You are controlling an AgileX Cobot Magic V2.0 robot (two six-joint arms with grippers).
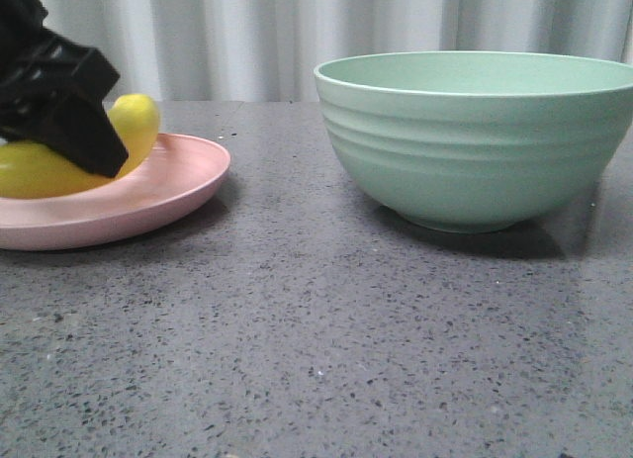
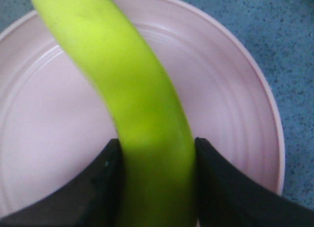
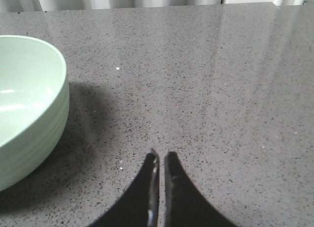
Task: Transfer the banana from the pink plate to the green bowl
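The yellow banana lies on the pink plate at the far left of the front view. My left gripper is shut on the banana. In the left wrist view the banana runs between the two black fingers above the plate. I cannot tell whether the banana still touches the plate. The green bowl stands at the right, apart from the plate. My right gripper is shut and empty over the bare table beside the bowl. It does not show in the front view.
The grey speckled tabletop spreads between plate and bowl and in front of them. A pale curtain hangs behind the table's far edge.
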